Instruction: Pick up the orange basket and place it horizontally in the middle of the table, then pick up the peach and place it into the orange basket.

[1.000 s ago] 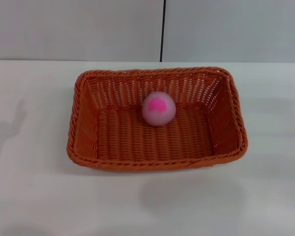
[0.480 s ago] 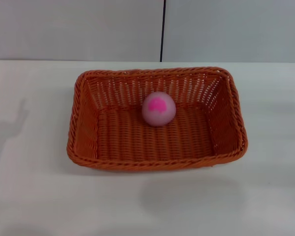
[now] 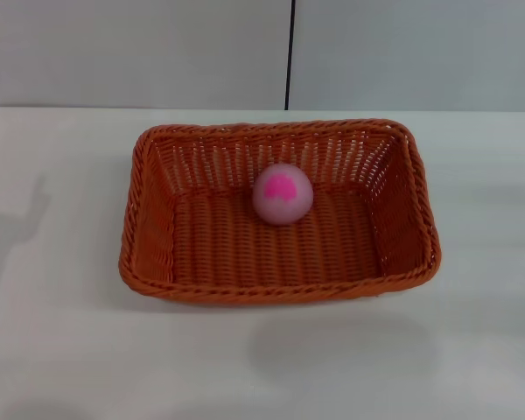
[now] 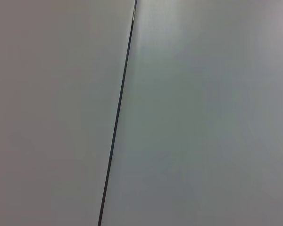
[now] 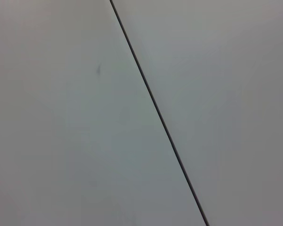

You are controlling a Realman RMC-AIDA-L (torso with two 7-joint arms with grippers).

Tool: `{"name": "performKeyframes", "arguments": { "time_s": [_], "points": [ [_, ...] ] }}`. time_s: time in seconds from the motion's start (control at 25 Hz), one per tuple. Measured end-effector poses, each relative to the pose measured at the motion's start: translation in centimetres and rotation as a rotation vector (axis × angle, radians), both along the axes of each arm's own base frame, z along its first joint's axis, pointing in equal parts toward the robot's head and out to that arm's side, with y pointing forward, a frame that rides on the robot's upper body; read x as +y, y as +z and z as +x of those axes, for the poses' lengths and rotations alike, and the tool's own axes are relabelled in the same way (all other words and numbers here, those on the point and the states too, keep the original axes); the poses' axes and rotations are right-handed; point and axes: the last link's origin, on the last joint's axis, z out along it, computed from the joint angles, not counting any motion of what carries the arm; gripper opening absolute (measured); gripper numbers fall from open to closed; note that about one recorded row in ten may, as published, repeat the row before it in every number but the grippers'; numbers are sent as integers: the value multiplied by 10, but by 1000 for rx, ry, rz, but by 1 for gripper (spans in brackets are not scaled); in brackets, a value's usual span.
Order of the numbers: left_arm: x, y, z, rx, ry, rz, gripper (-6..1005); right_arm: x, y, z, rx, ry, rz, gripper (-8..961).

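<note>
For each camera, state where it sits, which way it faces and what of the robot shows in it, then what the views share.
Head view: on the robot's head, facing forward and down at the table, the orange basket and the peach inside it; no arm shows.
Left wrist view: on the left wrist, facing a grey panel with a dark seam; no gripper shows.
Right wrist view: the same, seam.
Shared: probably the head view's wall seam.

Neither arm nor gripper shows in the head view. Both wrist views show only a plain pale surface crossed by a thin dark seam; no fingers of either gripper visible, so their pose and state can't be told.
</note>
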Motion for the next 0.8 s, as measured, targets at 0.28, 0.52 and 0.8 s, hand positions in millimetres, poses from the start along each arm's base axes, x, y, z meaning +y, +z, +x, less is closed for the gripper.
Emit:
{"name": "performKeyframes", "arguments": {
  "time_s": [0.28, 0.52, 0.8],
  "points": [
    [5, -2, 1, -2, 4, -12, 814, 3, 0, -2, 1, 8, 0, 527],
    [12, -4, 4, -8, 0, -20, 814, 3, 2, -1, 1, -3, 18, 527],
    [14, -4, 5, -11, -3, -22, 814, 4, 4, 1, 5, -16, 32, 527]
  ]
}}
